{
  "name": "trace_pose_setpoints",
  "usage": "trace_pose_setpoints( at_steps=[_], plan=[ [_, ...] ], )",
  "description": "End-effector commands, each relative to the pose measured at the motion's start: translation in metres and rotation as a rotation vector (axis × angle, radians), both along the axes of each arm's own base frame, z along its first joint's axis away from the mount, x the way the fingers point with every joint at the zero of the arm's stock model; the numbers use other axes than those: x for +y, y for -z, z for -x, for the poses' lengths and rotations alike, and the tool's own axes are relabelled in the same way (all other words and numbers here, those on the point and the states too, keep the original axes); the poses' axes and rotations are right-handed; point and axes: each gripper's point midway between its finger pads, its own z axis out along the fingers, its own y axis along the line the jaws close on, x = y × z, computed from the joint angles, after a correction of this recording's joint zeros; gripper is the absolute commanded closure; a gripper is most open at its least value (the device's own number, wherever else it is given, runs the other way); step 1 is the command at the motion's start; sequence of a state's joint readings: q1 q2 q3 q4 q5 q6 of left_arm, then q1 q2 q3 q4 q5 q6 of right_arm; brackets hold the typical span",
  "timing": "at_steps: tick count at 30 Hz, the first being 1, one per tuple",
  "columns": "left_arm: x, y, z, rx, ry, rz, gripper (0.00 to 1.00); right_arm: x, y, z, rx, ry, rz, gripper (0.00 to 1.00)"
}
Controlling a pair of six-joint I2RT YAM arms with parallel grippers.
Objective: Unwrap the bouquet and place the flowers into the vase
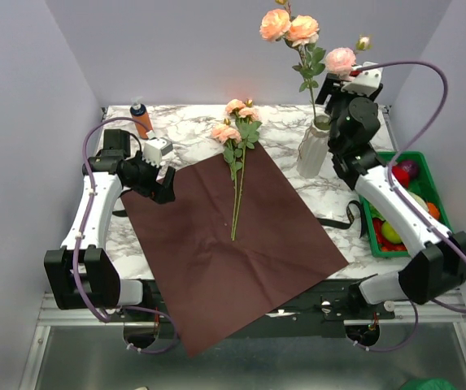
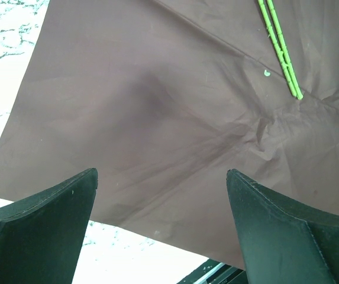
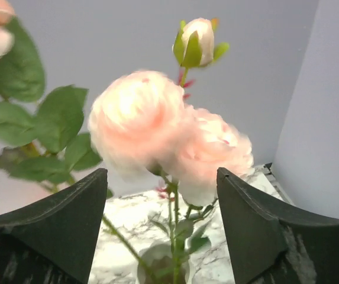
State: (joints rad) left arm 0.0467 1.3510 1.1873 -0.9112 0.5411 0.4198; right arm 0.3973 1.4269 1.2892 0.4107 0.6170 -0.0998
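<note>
The bouquet lies unwrapped: its dark red paper (image 1: 233, 236) is spread flat on the marble table (image 1: 192, 122). Two flowers (image 1: 238, 158) lie on the paper, heads toward the back. The white ribbed vase (image 1: 312, 150) stands at the back right with several peach and pink roses (image 1: 289, 28) upright in it. My right gripper (image 1: 330, 91) is high beside those stems. In the right wrist view it (image 3: 162, 177) is open, with blurred pink rose heads (image 3: 169, 127) in front and the vase mouth (image 3: 160, 266) below. My left gripper (image 2: 162, 177) is open over the paper's (image 2: 157, 106) left edge, and green stems (image 2: 281, 50) show beyond.
A small orange bottle with a blue cap (image 1: 141, 118) stands at the back left. A green bin (image 1: 407, 203) with coloured toy fruit sits beyond the right arm. A black ribbon (image 1: 342, 221) lies by the paper's right corner.
</note>
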Motion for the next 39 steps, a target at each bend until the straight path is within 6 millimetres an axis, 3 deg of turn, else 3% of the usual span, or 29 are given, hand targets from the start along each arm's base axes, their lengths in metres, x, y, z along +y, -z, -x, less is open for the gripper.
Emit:
trace_pose_setpoints(
  at_steps=[1,2,4,5,7,8,10,11,13,14,15,16,18,21,22,25,26,28,29,30,36,39],
  plan=[
    [-0.004,-0.023,-0.002,-0.065,-0.005,0.035,0.01,0.025,-0.016,0.043,0.039,-0.195,-0.102,0.15],
    [-0.004,-0.024,-0.001,-0.069,-0.005,0.037,0.01,0.035,-0.013,0.053,0.077,-0.236,-0.099,0.14],
    [-0.005,-0.027,0.0,-0.082,-0.004,0.037,0.01,0.043,-0.025,0.075,0.075,-0.278,-0.111,0.14],
    [-0.005,-0.028,0.001,-0.084,-0.008,0.038,0.01,0.061,-0.022,0.087,0.115,-0.326,-0.097,0.14],
    [-0.005,-0.031,0.003,-0.088,-0.01,0.039,0.01,0.075,-0.021,0.1,0.148,-0.353,-0.083,0.14],
    [-0.005,-0.032,0.003,-0.09,-0.013,0.039,0.01,0.097,-0.006,0.109,0.214,-0.409,-0.061,0.15],
    [-0.005,-0.034,0.004,-0.097,-0.016,0.039,0.01,0.125,0.006,0.116,0.275,-0.497,-0.051,0.16],
    [-0.004,-0.035,0.005,-0.096,-0.022,0.037,0.01,0.148,0.035,0.119,0.38,-0.535,-0.031,0.17],
    [-0.003,-0.037,0.005,-0.106,-0.034,0.034,0.01,0.176,0.07,0.121,0.517,-0.605,-0.021,0.19],
    [-0.002,-0.036,0.005,-0.107,-0.039,0.03,0.01,0.185,0.099,0.126,0.627,-0.619,-0.039,0.2],
    [-0.002,-0.036,0.006,-0.105,-0.041,0.031,0.01,0.201,0.142,0.121,0.745,-0.628,-0.018,0.21],
    [-0.001,-0.036,0.007,-0.105,-0.044,0.026,0.01,0.208,0.161,0.123,0.812,-0.64,-0.021,0.24],
    [-0.001,-0.034,0.009,-0.103,-0.046,0.021,0.01,0.216,0.217,0.123,0.962,-0.593,-0.033,0.27],
    [0.001,-0.034,0.012,-0.104,-0.043,0.011,0.01,0.223,0.251,0.116,1.029,-0.554,-0.02,0.33],
    [0.001,-0.035,0.012,-0.107,-0.042,0.008,0.01,0.224,0.273,0.112,1.075,-0.529,0.004,0.36],
    [0.002,-0.034,0.014,-0.108,-0.04,0.001,0.01,0.233,0.28,0.097,1.091,-0.507,0.022,0.37],
    [0.002,-0.034,0.014,-0.11,-0.04,0.001,0.01,0.231,0.303,0.094,1.153,-0.475,0.051,0.37],
    [0.002,-0.033,0.014,-0.107,-0.038,0.001,0.01,0.238,0.3,0.079,1.152,-0.466,0.043,0.38],
    [0.002,-0.032,0.014,-0.105,-0.039,0.0,0.01,0.235,0.321,0.077,1.205,-0.435,0.061,0.39],
    [0.002,-0.03,0.014,-0.101,-0.038,0.0,0.01,0.24,0.316,0.068,1.191,-0.436,0.049,0.39],
    [0.004,-0.021,0.013,-0.093,-0.033,-0.012,0.01,0.236,0.347,0.046,1.242,-0.387,0.044,0.43],
    [0.006,-0.016,0.011,-0.088,-0.03,-0.021,0.01,0.23,0.349,0.033,1.24,-0.366,0.019,0.45]
  ],
)
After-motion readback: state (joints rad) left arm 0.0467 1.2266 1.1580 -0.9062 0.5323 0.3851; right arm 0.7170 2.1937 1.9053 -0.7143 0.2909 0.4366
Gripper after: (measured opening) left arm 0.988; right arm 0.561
